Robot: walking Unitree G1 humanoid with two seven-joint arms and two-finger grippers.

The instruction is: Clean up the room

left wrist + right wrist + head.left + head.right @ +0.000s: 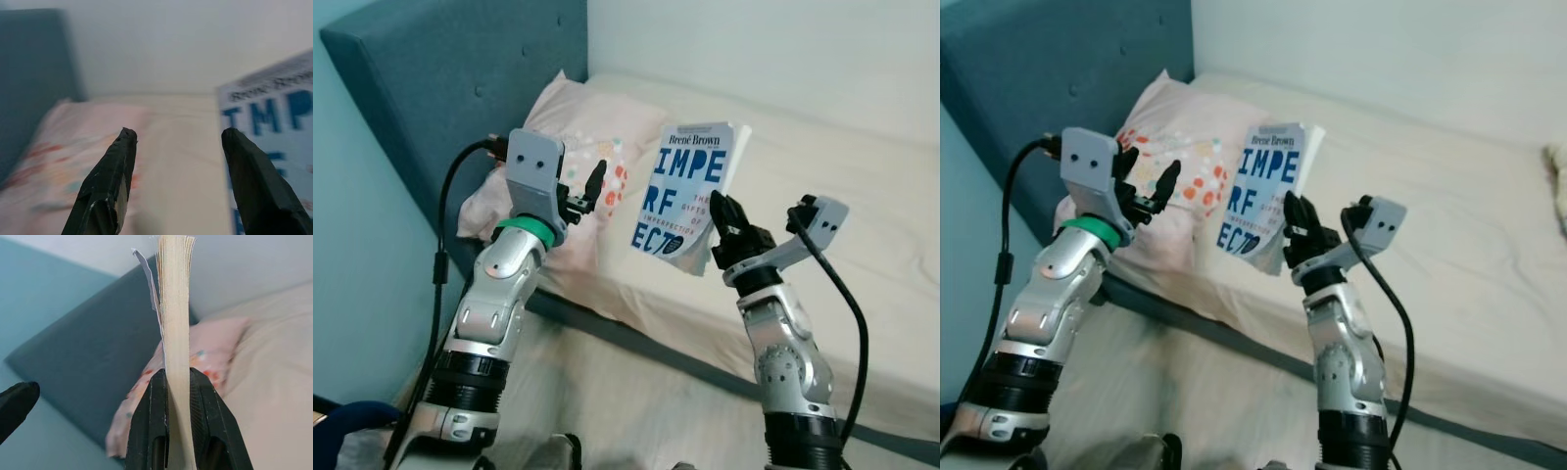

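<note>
Item: paperback book (689,194), white cover with large blue lettering, author line "Brené Brown" legible at the top; it is being held upright in the air above the near edge of the bed (862,196), clear of the mattress. Holder: right gripper (728,233), whose two black fingers (151,421) are pinching the right-hand edge of the page block from either side, the front cover curling slightly away from the pages at the top in the right wrist view. Second arm: left gripper (589,193) is hovering beside the book on the pillow side, its fingers spread wide and holding nothing; in the left wrist view the book's cover is sitting just past one fingertip. Surroundings: a pale pink pillow (582,127) with coloured dots is lying at the head of the bed against a teal padded headboard (460,69); the mattress is bare and cream-coloured; the wall (352,255) to the left is light blue. Step in hand, as judged: the book is lifted off the bed and is being carried or readied for a handover, with its storage place not in view. Next move, as judged: either the left gripper is closing on the book's free edge to steady it, or the right arm is carrying it away; the pinch near one edge is calling for slow motion so the book is not swinging or slipping.
</note>
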